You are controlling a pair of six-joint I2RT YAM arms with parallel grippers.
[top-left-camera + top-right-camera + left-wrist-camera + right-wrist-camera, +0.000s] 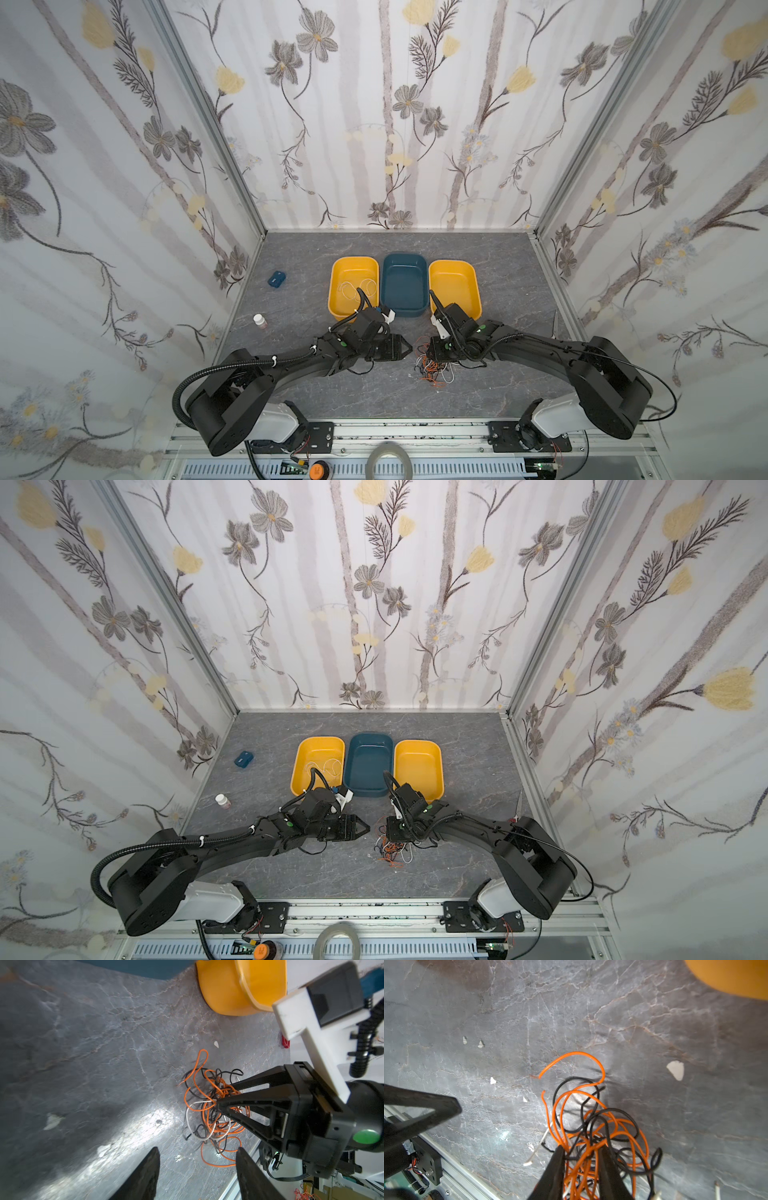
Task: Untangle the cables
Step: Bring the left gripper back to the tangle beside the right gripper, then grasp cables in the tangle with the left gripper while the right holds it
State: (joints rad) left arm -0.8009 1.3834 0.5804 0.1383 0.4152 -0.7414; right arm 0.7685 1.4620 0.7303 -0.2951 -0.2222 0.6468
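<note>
Thin orange, black and white cables [207, 1106] loop tangled on veined grey tabletop [99, 1047].

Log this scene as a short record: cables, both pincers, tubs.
cables: orange, black and white tangle on the table
right pincer: jaws straddle tangle strands; grip unclear
left pincer: open, empty, beside the tangle
left yellow tub: holds white cable
blue tub: no cable visible
right yellow tub: no cable visible
</note>
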